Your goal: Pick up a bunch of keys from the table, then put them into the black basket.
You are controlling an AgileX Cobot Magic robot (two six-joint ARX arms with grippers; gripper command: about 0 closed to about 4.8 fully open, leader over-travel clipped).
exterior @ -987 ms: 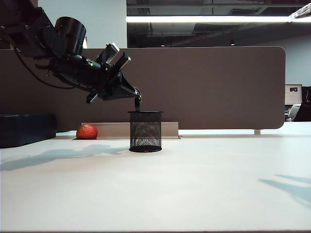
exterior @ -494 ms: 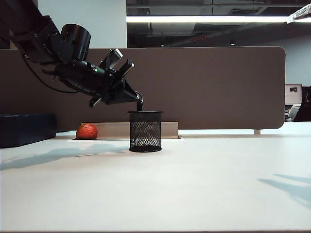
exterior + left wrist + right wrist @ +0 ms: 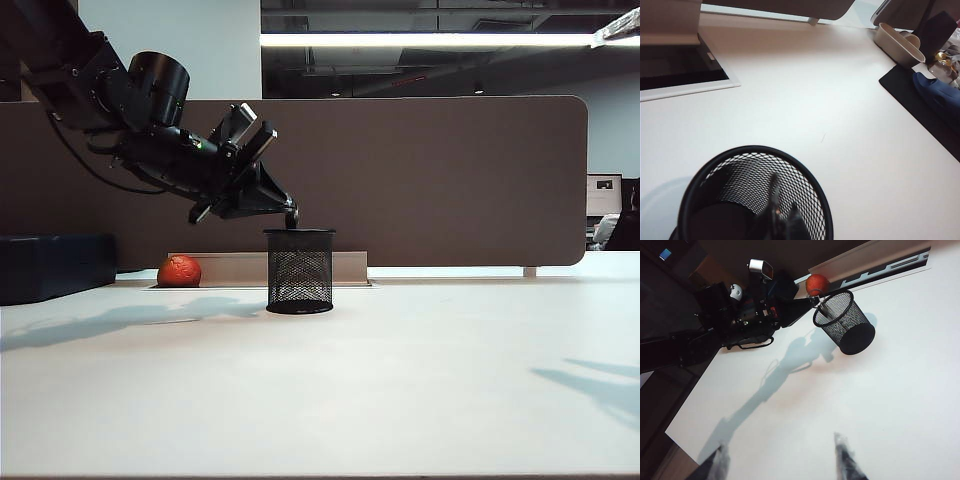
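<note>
Left end effector (image 3: 290,213) lower, nearly closed over black basket (image 3: 299,270).

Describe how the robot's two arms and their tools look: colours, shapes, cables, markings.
The left arm is black, with a fat round joint housing, a small green light on its body, a silver camera block on the wrist and a thin black cable looping underneath. Its left tool tapers to narrow dark fingers. Of the right tool, only two slim dark fingers show, blurred; no markings are legible.
</note>
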